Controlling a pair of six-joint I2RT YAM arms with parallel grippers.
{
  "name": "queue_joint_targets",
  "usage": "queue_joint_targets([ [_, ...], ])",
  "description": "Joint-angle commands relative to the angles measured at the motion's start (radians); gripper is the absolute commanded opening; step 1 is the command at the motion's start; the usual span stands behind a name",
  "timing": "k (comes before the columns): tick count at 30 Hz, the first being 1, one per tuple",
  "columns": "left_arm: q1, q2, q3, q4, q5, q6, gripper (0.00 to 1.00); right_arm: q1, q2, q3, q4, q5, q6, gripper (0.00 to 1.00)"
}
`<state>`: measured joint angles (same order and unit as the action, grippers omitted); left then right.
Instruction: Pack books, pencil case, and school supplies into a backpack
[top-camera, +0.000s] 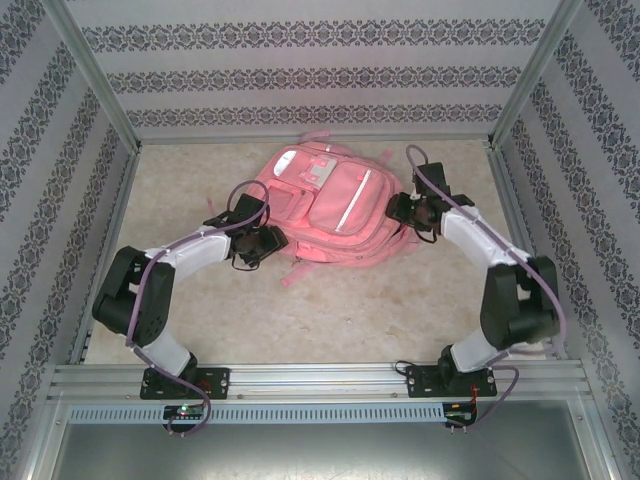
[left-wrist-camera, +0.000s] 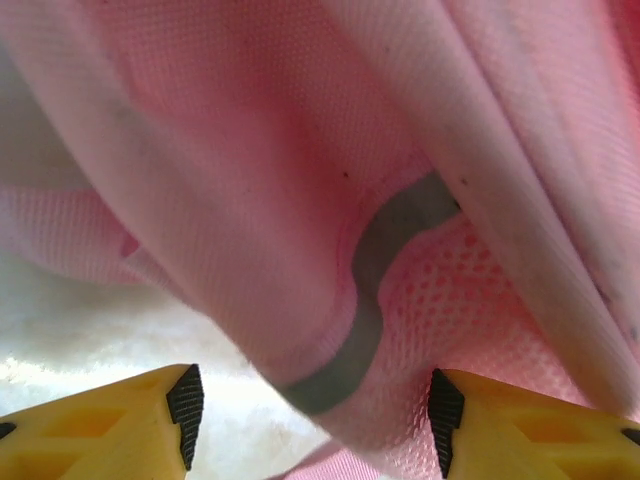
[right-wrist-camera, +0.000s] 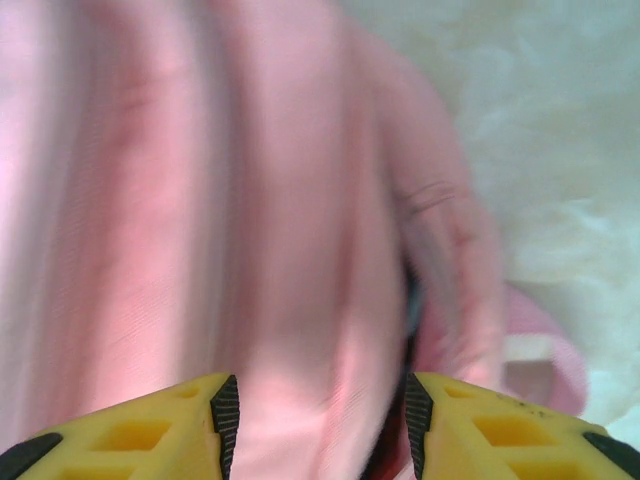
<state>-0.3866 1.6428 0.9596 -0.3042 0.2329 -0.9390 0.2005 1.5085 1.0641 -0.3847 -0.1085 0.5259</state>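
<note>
The pink backpack (top-camera: 330, 215) lies flat at the middle back of the table, pockets up. My left gripper (top-camera: 272, 240) is against its left side. In the left wrist view that gripper (left-wrist-camera: 312, 420) is open, and pink mesh fabric with a grey trim strip (left-wrist-camera: 365, 300) sags between the fingers, against the right pad only. My right gripper (top-camera: 395, 210) is at the bag's right side. Seen from the right wrist, it (right-wrist-camera: 317, 425) stands open around a blurred fold of the backpack (right-wrist-camera: 250, 200), with a dark gap at the right pad. The books, pencil case and school supplies are out of view.
A pink strap (top-camera: 292, 275) trails off the bag's near edge onto the beige table (top-camera: 380, 310). Patterned walls and metal frame posts (top-camera: 95, 90) close in the sides and back. A strap loop (right-wrist-camera: 540, 370) lies beside the right fingers.
</note>
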Motion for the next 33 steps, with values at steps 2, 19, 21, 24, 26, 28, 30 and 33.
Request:
queue_joint_targets([
  [2,0.011,0.041,0.026,0.080,0.001,-0.030,0.56,0.127,-0.178,-0.130,0.121,0.075,-0.026,0.47],
  [19,0.012,0.136,0.108,0.068,0.015,0.058,0.26,0.721,0.004,-0.229,0.416,0.346,0.228,0.40],
  [21,0.012,0.137,0.109,0.070,0.016,0.065,0.26,0.747,0.064,-0.221,0.471,0.361,0.279,0.39],
  [24,0.013,0.134,0.108,0.066,0.017,0.074,0.26,0.788,0.134,-0.216,0.552,0.430,0.350,0.34],
  [26,0.014,0.136,0.111,0.071,0.024,0.078,0.26,0.810,0.183,-0.197,0.592,0.463,0.392,0.29],
  [28,0.013,0.143,0.119,0.067,0.033,0.084,0.26,0.828,0.236,-0.163,0.599,0.496,0.424,0.29],
  [30,0.015,0.153,0.129,0.058,0.043,0.092,0.26,0.840,0.290,-0.125,0.602,0.517,0.455,0.28],
  [33,0.015,0.152,0.129,0.064,0.049,0.087,0.26,0.850,0.346,-0.088,0.602,0.546,0.498,0.27],
])
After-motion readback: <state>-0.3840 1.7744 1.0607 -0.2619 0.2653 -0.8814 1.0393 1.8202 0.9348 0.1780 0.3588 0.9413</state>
